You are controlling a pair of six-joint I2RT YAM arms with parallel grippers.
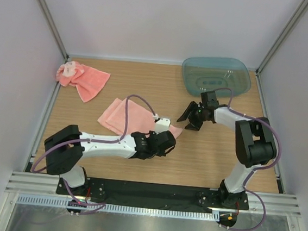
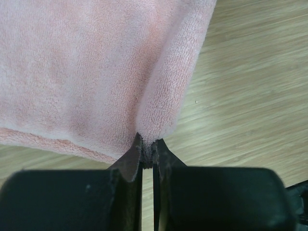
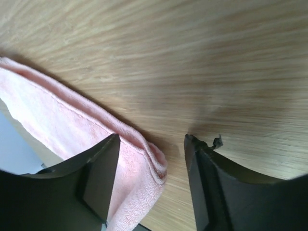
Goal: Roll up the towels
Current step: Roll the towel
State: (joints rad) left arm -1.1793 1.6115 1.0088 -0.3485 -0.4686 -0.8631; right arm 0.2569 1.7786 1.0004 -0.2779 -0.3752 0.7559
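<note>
While the flat towel (image 1: 128, 114) lies mid-table, its near right edge is pinched by the closed left gripper (image 2: 147, 150). The right gripper (image 3: 151, 144) is held open over the towel's right end, nothing grasped. The second towel (image 1: 83, 80) is bunched at the far left.

A lab test cell — white walls (image 1: 163, 18), aluminium framing (image 1: 48, 15) (wooden tabletop (image 1: 221, 155)).

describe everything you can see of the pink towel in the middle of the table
The middle towel is salmon-pink, fluffy terry, lying mostly flat on the wooden table, seemingly folded double. The left end effector is shut on an edge, puckering the cloth into a ridge. The right end effector stands open over one hemmed corner, not gripping it.
</note>
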